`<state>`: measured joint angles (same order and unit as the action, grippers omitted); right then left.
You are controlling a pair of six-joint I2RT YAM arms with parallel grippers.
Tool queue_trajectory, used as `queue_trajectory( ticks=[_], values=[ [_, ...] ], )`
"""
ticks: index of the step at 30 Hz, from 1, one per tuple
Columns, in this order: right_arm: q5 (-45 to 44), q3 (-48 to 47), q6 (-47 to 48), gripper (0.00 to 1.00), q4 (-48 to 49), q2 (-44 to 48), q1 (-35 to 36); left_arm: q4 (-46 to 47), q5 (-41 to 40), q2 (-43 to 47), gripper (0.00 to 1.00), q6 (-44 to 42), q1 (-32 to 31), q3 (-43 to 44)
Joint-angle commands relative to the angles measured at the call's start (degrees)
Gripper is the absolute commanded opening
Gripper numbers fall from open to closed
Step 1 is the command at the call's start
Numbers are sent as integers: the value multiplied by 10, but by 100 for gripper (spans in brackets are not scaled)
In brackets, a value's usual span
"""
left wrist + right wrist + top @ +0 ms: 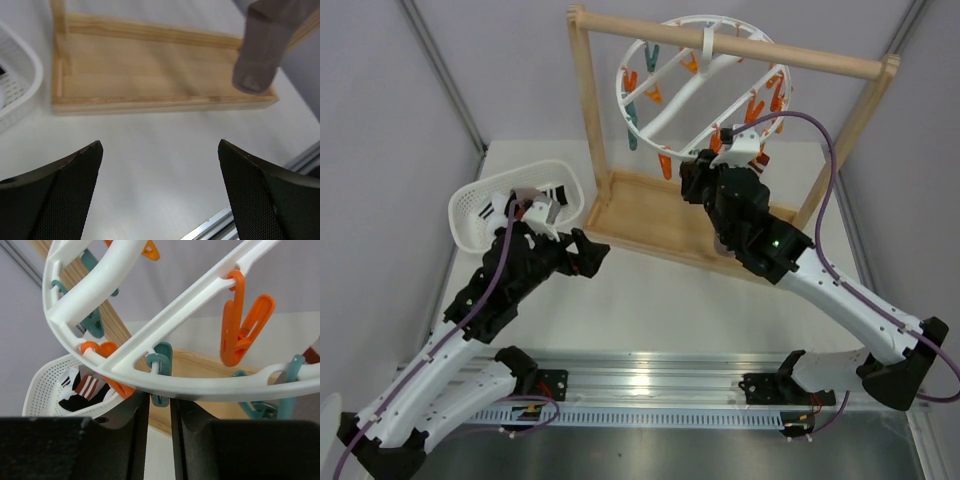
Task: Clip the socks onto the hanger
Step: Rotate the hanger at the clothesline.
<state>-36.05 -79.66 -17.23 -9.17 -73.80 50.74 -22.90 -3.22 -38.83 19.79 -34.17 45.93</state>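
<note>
Spotting the sock point(260, 50) over the rack point(150, 65) past the wide-open left gripper point(159, 145), and the right gripper point(159, 407) pinching a teal clip point(162, 357) only from its wrist cam.

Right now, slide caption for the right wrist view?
Wrist close-up: right gripper pinches a teal clip hanging from the white hanger ring; mesh basket with black striped socks behind.
</note>
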Motion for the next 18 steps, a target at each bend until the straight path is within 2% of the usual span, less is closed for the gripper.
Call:
queue_trajectory(
  ticks=[1,6,9,13,18],
  values=[
    [82,19,-46,18,28,52,-44,119,97,-6,100,34,-15,-1],
    [171,23,-71,13,21,66,-89,199,74,-73,100,-2,-88,56],
    [226,24,-77,13,25,73,-109,253,64,-124,100,-17,-111,90],
    [292,11,-80,14,14,66,-137,300,98,-179,99,-5,-118,139],
    [344,6,-93,15,12,60,-170,345,138,-225,87,-32,-152,171]
  ],
)
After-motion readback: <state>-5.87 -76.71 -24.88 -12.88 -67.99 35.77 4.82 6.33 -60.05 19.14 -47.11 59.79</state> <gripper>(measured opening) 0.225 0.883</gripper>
